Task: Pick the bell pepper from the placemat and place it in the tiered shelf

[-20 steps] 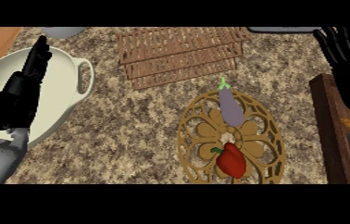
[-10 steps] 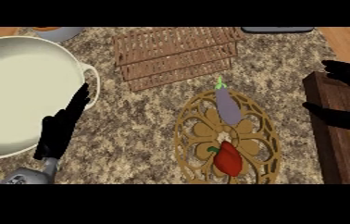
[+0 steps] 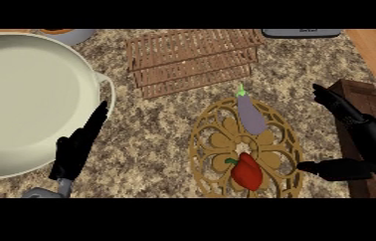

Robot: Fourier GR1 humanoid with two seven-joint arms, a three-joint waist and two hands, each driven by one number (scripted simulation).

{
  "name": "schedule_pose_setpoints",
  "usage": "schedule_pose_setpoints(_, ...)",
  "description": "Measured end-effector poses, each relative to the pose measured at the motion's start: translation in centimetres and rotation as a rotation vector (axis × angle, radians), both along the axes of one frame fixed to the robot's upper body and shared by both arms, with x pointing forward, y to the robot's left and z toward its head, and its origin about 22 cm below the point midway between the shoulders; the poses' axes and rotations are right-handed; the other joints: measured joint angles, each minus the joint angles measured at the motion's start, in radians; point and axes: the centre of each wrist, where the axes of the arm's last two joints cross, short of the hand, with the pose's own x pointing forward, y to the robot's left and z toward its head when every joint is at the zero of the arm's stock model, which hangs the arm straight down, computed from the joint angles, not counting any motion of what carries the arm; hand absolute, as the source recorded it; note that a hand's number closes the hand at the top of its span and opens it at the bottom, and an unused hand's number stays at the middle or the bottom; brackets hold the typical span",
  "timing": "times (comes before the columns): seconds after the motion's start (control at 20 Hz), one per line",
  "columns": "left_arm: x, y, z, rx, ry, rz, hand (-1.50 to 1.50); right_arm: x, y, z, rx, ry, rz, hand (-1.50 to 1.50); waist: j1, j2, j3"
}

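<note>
A red bell pepper (image 3: pixel 247 171) with a green stem lies at the near end of a round, cut-out wooden placemat (image 3: pixel 283 135). A purple eggplant (image 3: pixel 251 114) rests on the mat's far part. The slatted wooden tiered shelf (image 3: pixel 192 59) stands behind the mat. My right hand (image 3: pixel 350 140) is at the right edge, open, thumb pointing toward the mat and fingers spread, a short way right of the pepper and apart from it. My left hand (image 3: pixel 77 149) is at the lower left, fingers straight, beside the pot.
A big cream pot (image 3: pixel 37 100) with a side handle fills the left. A dark wooden block (image 3: pixel 360 93) stands at the right edge behind my right hand. A grey device (image 3: pixel 301 33) and a bowl (image 3: pixel 67 34) sit at the back.
The pot has shifted, so it looms larger at left. My right hand has come down and leftward toward the placemat. My left hand has moved down and rightward, beside the pot.
</note>
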Motion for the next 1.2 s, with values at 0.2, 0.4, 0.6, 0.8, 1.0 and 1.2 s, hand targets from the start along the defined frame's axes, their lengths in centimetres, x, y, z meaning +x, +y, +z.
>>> schedule_pose_setpoints(0.2, 0.0, -0.1, -0.2, -0.003, -0.003, -0.008, 0.0, -1.0, 1.7, 2.9, -0.092, 0.071, 0.115, -1.5, 0.003, -0.001, -0.001)
schedule_pose_setpoints(0.4, 0.2, -0.1, 0.0, -0.003, 0.005, -0.008, 0.0, -2.0, 3.6, 5.5, -0.332, 0.152, 0.172, -1.5, 0.005, -0.002, -0.004)
schedule_pose_setpoints(0.6, 0.4, -0.3, 0.0, 0.002, 0.004, -0.023, 0.0, -2.6, 5.1, 8.0, -0.652, 0.153, 0.126, -1.5, 0.015, -0.002, -0.007)
schedule_pose_setpoints(0.8, 0.5, -0.6, 0.0, -0.004, 0.001, -0.035, 0.0, -3.3, 7.5, 8.8, -0.879, 0.157, 0.04, -1.5, 0.029, 0.0, -0.006)
schedule_pose_setpoints(1.0, 0.7, -1.1, -0.1, -0.004, 0.004, -0.047, 0.0, -4.0, 11.5, 8.2, -0.954, 0.173, 0.023, -1.5, 0.036, 0.002, -0.004)
schedule_pose_setpoints(1.2, 0.8, -0.6, -0.2, -0.007, -0.004, -0.048, 0.0, -3.8, 15.2, 6.4, -0.951, 0.2, 0.077, -1.5, 0.037, 0.002, -0.002)
